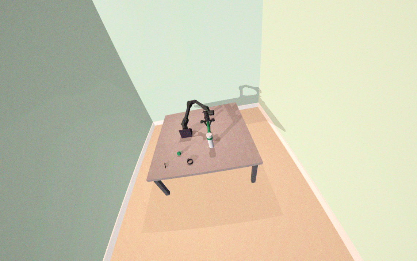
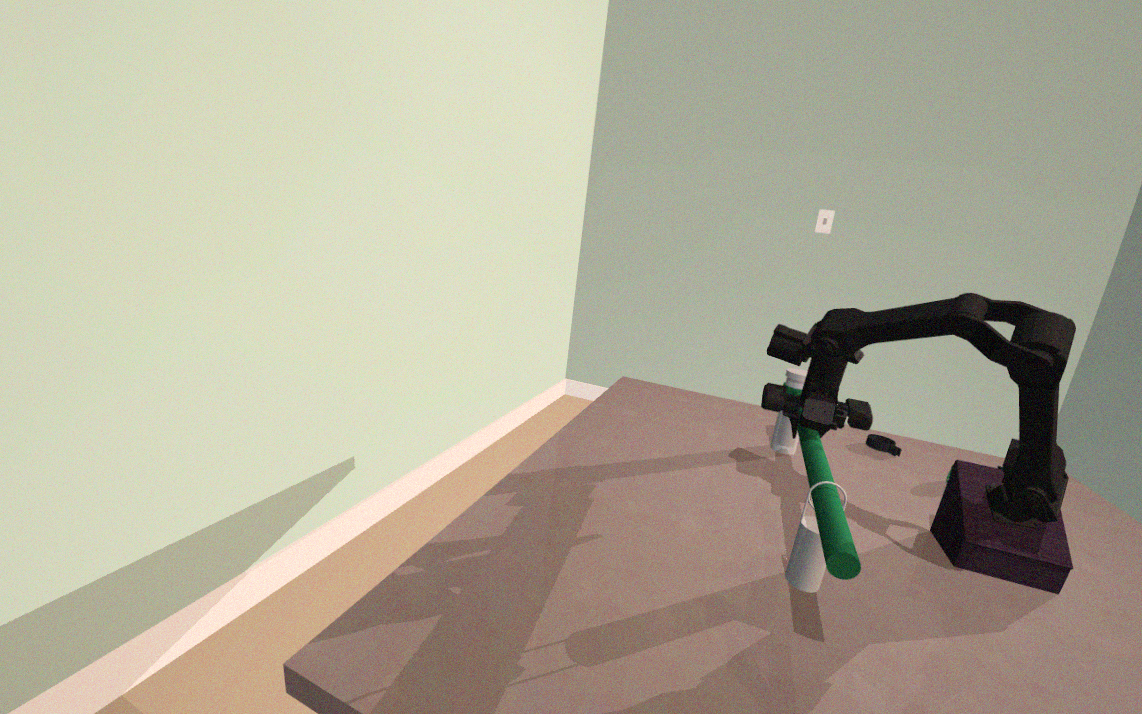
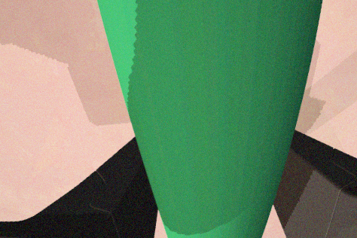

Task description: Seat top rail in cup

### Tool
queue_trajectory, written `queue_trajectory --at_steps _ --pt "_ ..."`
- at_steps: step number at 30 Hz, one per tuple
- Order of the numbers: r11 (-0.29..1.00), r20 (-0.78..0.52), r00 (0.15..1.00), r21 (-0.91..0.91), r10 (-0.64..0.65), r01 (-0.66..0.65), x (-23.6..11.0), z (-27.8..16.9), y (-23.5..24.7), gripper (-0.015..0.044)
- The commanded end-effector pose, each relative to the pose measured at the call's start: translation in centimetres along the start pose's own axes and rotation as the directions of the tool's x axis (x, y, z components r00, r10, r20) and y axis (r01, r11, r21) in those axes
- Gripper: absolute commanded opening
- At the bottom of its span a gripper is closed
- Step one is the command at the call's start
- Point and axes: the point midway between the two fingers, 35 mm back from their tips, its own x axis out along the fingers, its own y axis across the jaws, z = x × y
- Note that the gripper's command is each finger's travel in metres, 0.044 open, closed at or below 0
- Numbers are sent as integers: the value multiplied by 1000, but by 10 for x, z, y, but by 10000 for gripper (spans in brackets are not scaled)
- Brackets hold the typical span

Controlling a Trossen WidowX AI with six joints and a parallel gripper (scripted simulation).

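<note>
The green top rail slants through the white loop cap on the small white post. Its near end hangs low past the loop in the exterior view. My gripper is shut on the rail's other end, close to the big white post. A green brace band sits near that post's top. The gripper hides the rail-end cup and the rail's cut end. In the wrist view the rail fills the middle between the dark fingers.
The arm's dark base stands on the table. A green ball, a black ring and a small black part lie loose on it.
</note>
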Motion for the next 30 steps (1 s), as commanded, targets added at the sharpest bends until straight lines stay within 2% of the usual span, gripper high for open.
queue_trajectory --at_steps 1,30 --pt "1000 2 1000 0 1 -1 1 0 0 0" --pt "1000 2 1000 0 1 -1 -7 -8 -1 0"
